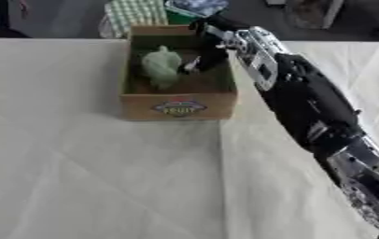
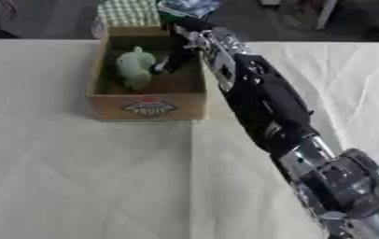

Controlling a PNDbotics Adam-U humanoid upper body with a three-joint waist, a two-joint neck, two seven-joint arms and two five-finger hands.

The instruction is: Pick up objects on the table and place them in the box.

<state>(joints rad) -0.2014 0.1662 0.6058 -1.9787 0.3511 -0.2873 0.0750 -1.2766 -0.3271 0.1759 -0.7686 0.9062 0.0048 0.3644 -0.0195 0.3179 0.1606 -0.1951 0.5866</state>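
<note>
We find the right arm reaching in from the lower right, its hand [image 1: 202, 59] inside the open cardboard box [image 1: 177, 108] at the far middle of the table [image 1: 87, 177]. A pale green object [image 1: 160, 66], soft-looking and lumpy, whose kind we cannot establish, sits in the left half of the box on its floor. The dark fingers [image 2: 166, 63] point down towards it and end just beside its right flank; we cannot tell whether they are apart, together, or clamped on it, nor whether they touch it at all. We judge the step in hand to be the placing of this object. To do it well, the hand should be clear of the object before it lifts, and should rise straight up so that the wrist does not catch the right wall of the box or drag the box across the cloth. The cloth covering the table shows no other loose item in either view, so we judge the task to be near its end. Beyond the box stand a green checked cloth [image 1: 136, 14] and a green container [image 1: 182, 15], close behind the far wall. The left hand appears in neither view.
</note>
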